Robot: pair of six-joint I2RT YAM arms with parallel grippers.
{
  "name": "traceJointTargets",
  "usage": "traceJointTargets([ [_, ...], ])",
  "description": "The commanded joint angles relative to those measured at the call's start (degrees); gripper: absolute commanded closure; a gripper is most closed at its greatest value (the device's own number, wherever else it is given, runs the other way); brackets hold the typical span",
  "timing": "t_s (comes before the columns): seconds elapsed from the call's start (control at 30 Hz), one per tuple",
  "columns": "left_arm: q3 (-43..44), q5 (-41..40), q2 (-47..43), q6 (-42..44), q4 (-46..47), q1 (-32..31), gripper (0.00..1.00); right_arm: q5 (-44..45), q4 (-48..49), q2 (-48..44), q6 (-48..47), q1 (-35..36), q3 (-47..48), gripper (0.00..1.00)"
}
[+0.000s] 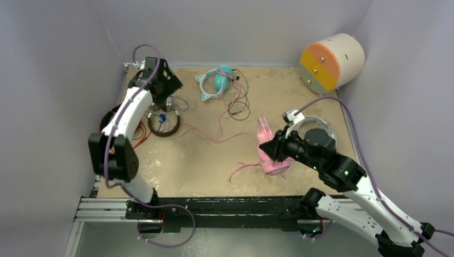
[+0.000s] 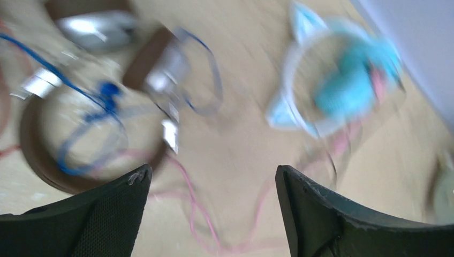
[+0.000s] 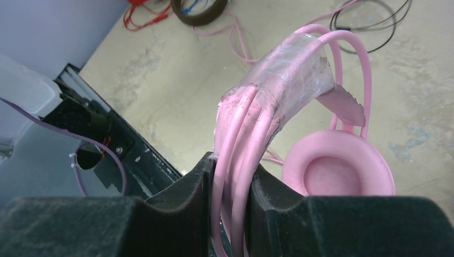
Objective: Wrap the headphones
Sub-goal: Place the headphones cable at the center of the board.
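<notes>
1. On the right of the sandy, mottled tabletop [image 1: 203,171], the right gripper [image 3: 234,179] is pinching the glossy pink plastic headphones [image 3: 338,172] by their tape-wrapped band.
2. The left gripper [image 2: 213,184] is hovering, fingers spread, above the brown hoop-shaped headphones [image 2: 40,171].

Tabletop [image 1: 203,166] is a tan, mottled, sandy-looking surface with pale lilac-grey walls [image 1: 241,27] boxing it in on three sides. In the far right corner there's a cream cylinder [image 1: 342,56] lying on its side, flat end facing in, striped orange, yellow and pale green with a few small dark dots on it. Along the near edge runs a black frame rail [image 1: 225,206]. A loop of red wire [image 1: 142,140] lies at the left edge of the top. On the right side sits a pale grey-white curved thing [image 1: 321,122], partly hidden.
</notes>
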Motion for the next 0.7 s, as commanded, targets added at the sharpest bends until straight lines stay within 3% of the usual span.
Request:
traceJointTargets([
  [0.0,-13.91,14.59,-18.22,8.92,13.18,-6.9,0.14,-4.91,8.05,3.29,-0.44,0.06,-0.22,0.72],
  [0.13,-29.26,34.58,-31.22,6.81,27.03,-7.84,0.12,-14.1,16.83,6.39,2.84,0.04,-5.16,0.72],
  [0.23,-35.83,41.71,-38.78,4.93,29.38,-8.29,0.12,-21.63,25.02,11.18,4.22,0.05,-6.26,0.73],
  [0.4,-39.24,41.04,-48.32,6.9,19.25,-8.45,0.12,-27.5,34.77,19.89,6.85,0.05,-4.93,0.73],
  [0.53,-40.69,38.2,-53.05,8.69,11.12,-8.45,0.12,-20.9,36.1,26.11,6.19,0.06,-3.71,0.74],
  [0.67,-41.6,31.96,-54.45,8.45,6.0,-8.42,0.1,-10.73,28.1,30.67,-0.57,0.06,1.81,0.74],
])
